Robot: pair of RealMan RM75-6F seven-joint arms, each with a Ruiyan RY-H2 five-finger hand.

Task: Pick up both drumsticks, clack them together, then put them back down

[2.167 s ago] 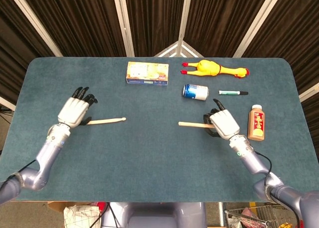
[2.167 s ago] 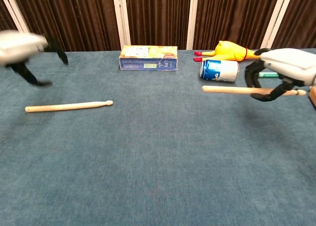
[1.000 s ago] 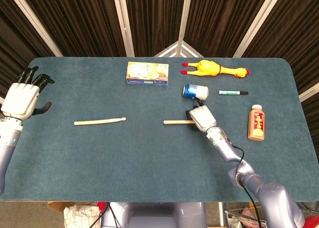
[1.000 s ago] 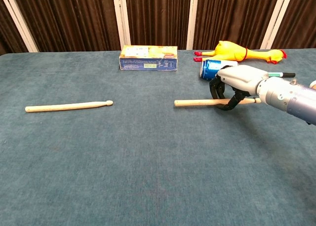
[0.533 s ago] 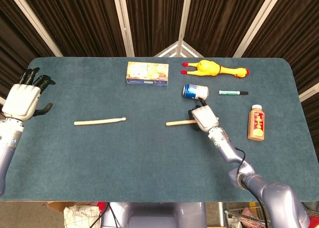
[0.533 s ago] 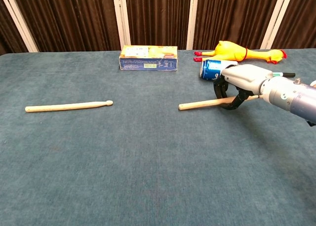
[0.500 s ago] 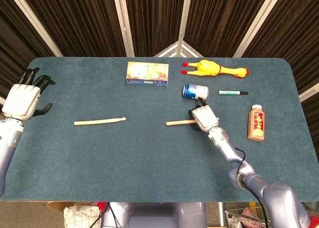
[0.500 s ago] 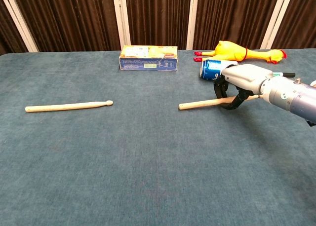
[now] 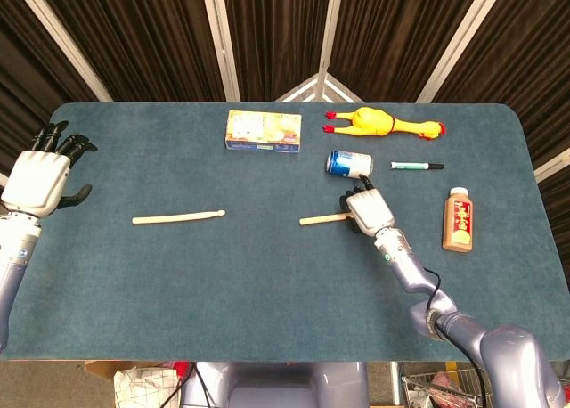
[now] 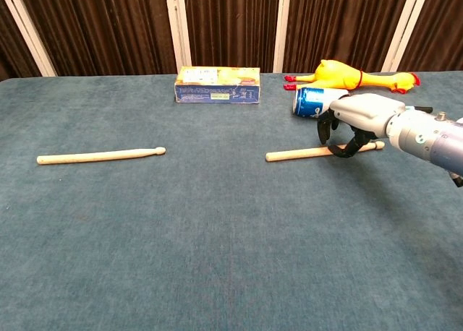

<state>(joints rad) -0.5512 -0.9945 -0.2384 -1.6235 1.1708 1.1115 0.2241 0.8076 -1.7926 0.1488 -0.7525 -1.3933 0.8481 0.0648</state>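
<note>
A: Where are the sticks lying now?

B: The left stick is lying flat on the table, on the left part, w/ its tip pointing to the middle. Nothing is touching it. The right stick is lying right of centre, and the right hand is sitting over its far end.

A: Is the right hand gripping it?

B: In the chest view the dark fingers are curling down around the right stick, w/ one finger in front and others behind, but the hand is looking loosened around it. The stick is looking low, almost at the cloth; I cannot tell if it is resting there or is a bit above.

A: And the left hand?

B: The left hand is hanging at the far left edge of the table, well apart from the left stick. Its fingers are spread and are holding nothing. The chest view is not showing it.

A: What else is standing around?

B: At the back a box and a rubber chicken. A can is lying on its side just behind the right hand, a marker is right of the can, and a brown bottle is lying near the right edge.
</note>
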